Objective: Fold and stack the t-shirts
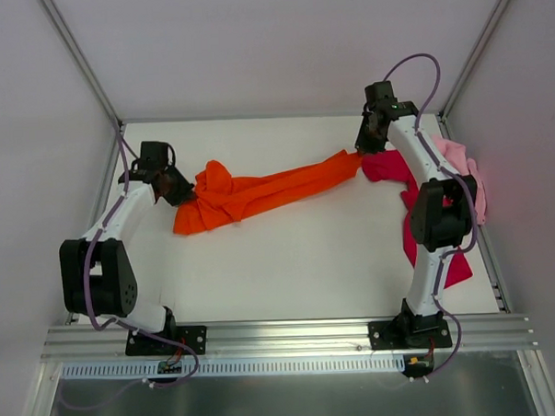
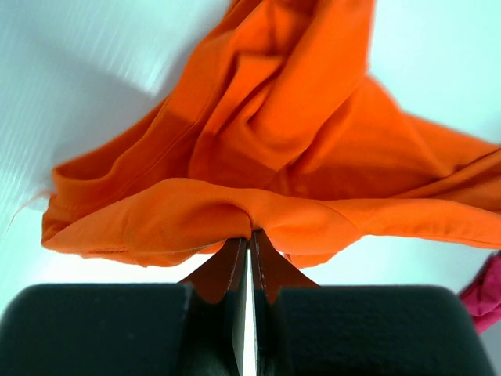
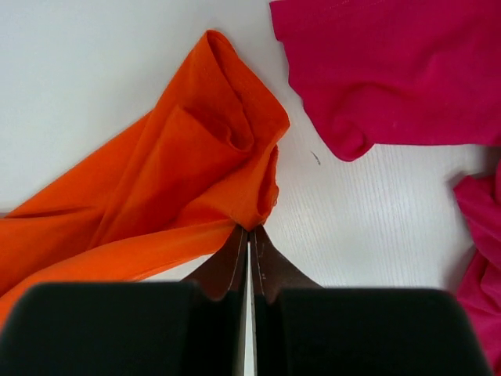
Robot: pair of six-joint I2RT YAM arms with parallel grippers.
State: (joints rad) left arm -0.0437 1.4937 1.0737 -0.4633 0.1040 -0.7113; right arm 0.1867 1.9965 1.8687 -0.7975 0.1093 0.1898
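The bright orange t-shirt [image 1: 258,195] is stretched in a long band across the back of the white table. My left gripper [image 1: 175,187] is shut on its bunched left end, pinching a fold of orange cloth [image 2: 250,223]. My right gripper [image 1: 365,151] is shut on its right end, the cloth [image 3: 246,211] clamped at the fingertips. The magenta-red t-shirt [image 1: 416,216] lies crumpled at the right under my right arm; it also shows in the right wrist view [image 3: 391,70]. The light pink t-shirt [image 1: 465,168] lies at the far right edge, partly hidden by the arm.
White walls with metal posts enclose the table [image 1: 289,263] on the back and sides. An aluminium rail [image 1: 283,337] runs along the near edge, carrying both arm bases.
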